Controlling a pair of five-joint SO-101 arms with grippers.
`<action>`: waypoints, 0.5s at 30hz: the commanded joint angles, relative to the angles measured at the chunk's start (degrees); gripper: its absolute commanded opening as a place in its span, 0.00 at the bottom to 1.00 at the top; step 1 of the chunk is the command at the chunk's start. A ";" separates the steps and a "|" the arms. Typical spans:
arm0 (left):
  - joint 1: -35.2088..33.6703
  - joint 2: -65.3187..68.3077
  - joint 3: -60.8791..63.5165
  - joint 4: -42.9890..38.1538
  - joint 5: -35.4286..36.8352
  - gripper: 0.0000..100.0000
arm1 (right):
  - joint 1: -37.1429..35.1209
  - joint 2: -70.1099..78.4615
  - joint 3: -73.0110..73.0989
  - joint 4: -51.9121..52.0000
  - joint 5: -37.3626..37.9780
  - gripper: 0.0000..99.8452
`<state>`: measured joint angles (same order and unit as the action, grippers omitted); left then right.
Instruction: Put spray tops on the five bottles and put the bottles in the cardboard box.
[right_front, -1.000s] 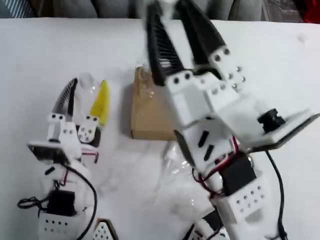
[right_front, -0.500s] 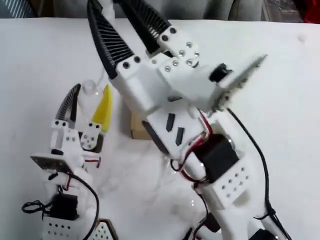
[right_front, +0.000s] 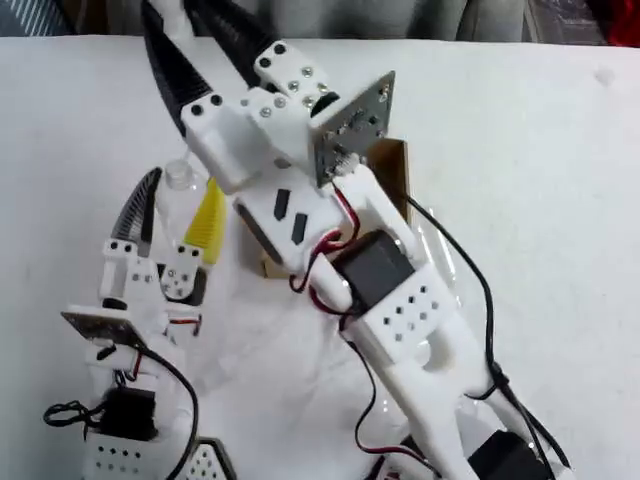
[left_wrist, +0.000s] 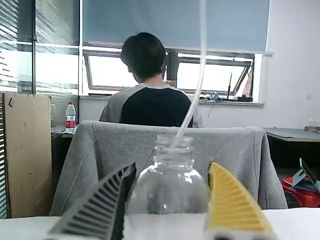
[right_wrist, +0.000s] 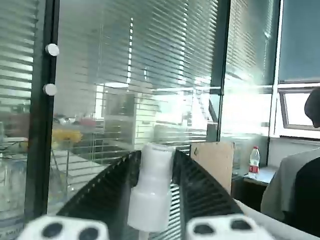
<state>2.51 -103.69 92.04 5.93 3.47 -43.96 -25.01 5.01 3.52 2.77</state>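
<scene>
My left pincer (right_front: 181, 187) grips the bottle (left_wrist: 167, 192), standing up, toward the desk's (right_front: 80, 100) left edge. My right pincer (right_wrist: 156, 160) pinches the spray top (right_wrist: 150, 192) straight above it. Its thin tube (left_wrist: 192, 100) dips into the bottle's neck.

A white desk (right_front: 560, 150) spans the scene. Near its middle a brown cardboard box (right_front: 393, 165) lies directly on it. The box is largely covered from above, with a far right corner and a strip of its near left edge showing. Left of the box a clear bottle (right_front: 180, 183) stands upright, cap off; whether its base touches the desk cannot be told.
</scene>
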 joint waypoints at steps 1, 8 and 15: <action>0.57 -1.10 -0.62 -1.76 0.00 0.02 | -0.48 0.22 -2.55 -0.66 0.79 0.02; 0.57 -1.10 -0.62 -1.76 0.00 0.02 | -3.03 -0.40 3.43 2.86 0.79 0.02; 0.57 -1.10 -0.53 -1.67 0.00 0.02 | -5.32 -0.13 3.34 15.52 0.79 0.03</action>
<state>2.51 -103.69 92.04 5.93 3.47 -48.26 -24.48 9.14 14.86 3.03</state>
